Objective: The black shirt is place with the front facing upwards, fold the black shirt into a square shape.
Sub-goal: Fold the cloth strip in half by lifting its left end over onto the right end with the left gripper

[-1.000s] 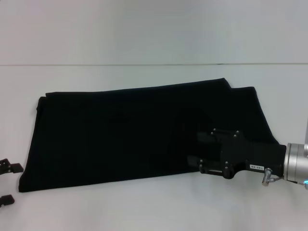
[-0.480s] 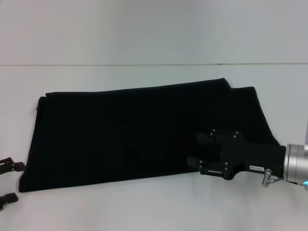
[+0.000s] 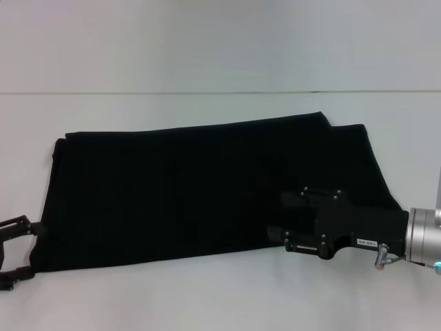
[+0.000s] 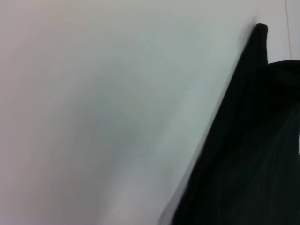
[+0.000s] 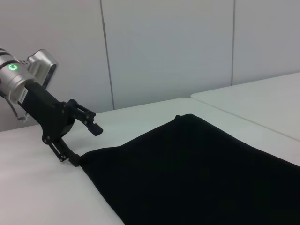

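Open left hand (image 3: 19,247) at shirt (image 3: 193,186) corner

This looks like a robot test room or lab, not a home. A wide, plain white tabletop (image 3: 207,296) fills the head view and carries only a black shirt (image 3: 193,193). Behind it, the right wrist view shows a bare wall of smooth pale panels (image 5: 164,47) split by thin vertical seams, with a second white tabletop (image 5: 262,96) standing just beside the first. The left gripper (image 5: 82,140), on a metal wrist with a green light, adds to the lab look.
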### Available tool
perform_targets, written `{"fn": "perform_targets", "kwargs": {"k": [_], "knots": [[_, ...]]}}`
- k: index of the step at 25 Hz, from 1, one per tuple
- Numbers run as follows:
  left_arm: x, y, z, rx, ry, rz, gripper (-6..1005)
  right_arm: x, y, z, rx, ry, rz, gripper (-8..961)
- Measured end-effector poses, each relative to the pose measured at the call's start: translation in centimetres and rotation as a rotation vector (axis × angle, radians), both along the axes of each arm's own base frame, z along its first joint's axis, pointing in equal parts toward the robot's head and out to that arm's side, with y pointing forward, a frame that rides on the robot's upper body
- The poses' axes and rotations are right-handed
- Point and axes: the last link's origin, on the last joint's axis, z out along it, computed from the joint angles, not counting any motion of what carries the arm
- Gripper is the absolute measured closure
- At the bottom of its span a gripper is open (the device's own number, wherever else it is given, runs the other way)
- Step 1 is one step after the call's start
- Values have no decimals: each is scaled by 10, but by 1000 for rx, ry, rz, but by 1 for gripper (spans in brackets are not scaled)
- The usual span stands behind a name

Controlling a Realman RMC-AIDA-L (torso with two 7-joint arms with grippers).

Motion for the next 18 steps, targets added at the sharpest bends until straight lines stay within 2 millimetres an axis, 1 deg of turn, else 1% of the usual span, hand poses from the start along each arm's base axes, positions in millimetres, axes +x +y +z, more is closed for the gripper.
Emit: {"fn": "perform_targets", "kwargs": {"k": [8,18], "knots": [[9,14,0,2,7,-30,83,0,0,0,1,0,1,228],[14,26,-5,-5,23,-53,97,0,0,0,0,3,0,235]]}}
